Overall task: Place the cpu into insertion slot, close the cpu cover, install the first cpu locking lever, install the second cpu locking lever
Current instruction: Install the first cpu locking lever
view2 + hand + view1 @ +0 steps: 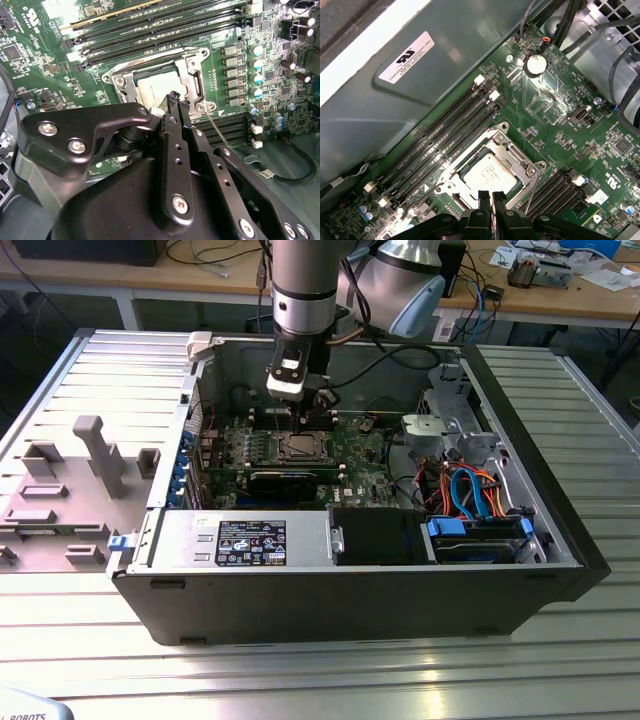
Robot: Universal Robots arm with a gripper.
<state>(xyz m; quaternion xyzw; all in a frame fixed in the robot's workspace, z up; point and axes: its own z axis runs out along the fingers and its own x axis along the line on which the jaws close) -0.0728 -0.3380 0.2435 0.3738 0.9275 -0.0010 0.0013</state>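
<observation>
The cpu (489,175) lies flat in the insertion slot on the green motherboard, its silver top showing through the window of the cpu cover (512,152), which lies down around it. In the second wrist view the cpu (157,87) and the cover frame (192,75) sit just beyond my fingertips. My gripper (491,195) hangs low over the socket's edge with its black fingers nearly closed and a narrow gap between them. A thin metal locking lever (216,127) runs along the socket's side, close beside the gripper (177,99). In the exterior view the gripper (305,415) stands just above the socket (300,447).
Long black memory slots (440,145) flank the socket. The open computer case (330,610) has a grey wall (420,75) close behind the board, a drive cage with blue and orange cables (470,495) at the exterior view's right, and a labelled power supply (250,540) at the front.
</observation>
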